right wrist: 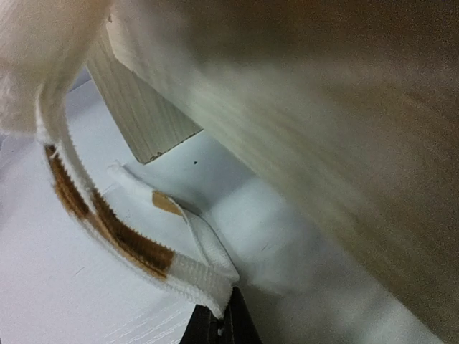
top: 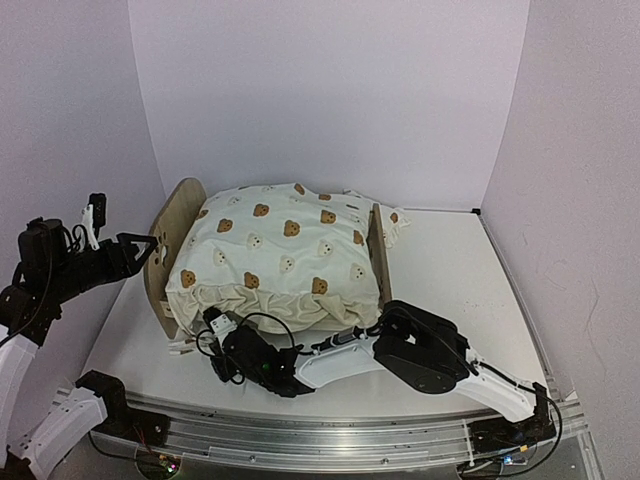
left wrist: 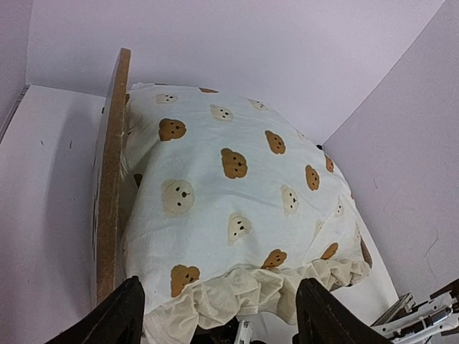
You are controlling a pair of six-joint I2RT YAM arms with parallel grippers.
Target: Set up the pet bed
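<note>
The pet bed has a rounded light-wood headboard [top: 176, 232] on the left and a lower footboard [top: 379, 262] on the right. Cream bear-print ruffled bedding [top: 283, 252] bulges over the whole frame and hides the base. My left gripper [top: 140, 252] hovers open just left of the headboard, with nothing between its fingers. In the left wrist view the left gripper [left wrist: 222, 319] frames the bedding's ruffle [left wrist: 247, 290]. My right gripper [top: 207, 327] reaches under the bed's front left corner. The right gripper [right wrist: 222, 326] is shut on a white fabric strap [right wrist: 133, 240] with brown print, beside a wooden bed leg [right wrist: 143, 115].
Lilac walls enclose the white table [top: 450, 290] at the back and both sides. The right arm [top: 420, 350] lies across the table's front, just before the bed. A metal rail [top: 350, 430] runs along the near edge.
</note>
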